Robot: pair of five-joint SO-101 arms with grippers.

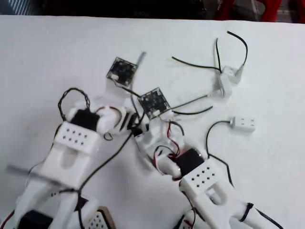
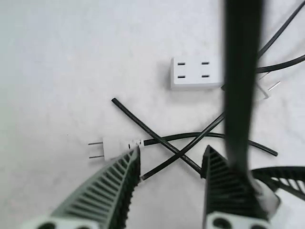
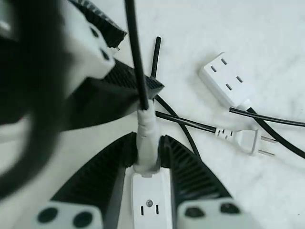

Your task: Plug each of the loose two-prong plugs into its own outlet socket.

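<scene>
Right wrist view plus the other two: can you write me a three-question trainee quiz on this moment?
1. True or false: the left gripper is shut on the loose plug.
2. What is between the right gripper fingers? A) a corded white outlet B) a bare plug C) nothing
3. Fill in: the free outlet block on the table shows ___ slots on its face.
Key: 1 false, it is open; 2 A; 3 four.

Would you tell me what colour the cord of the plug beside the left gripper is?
Black cord, white plug; clearest in the left wrist view.
</scene>
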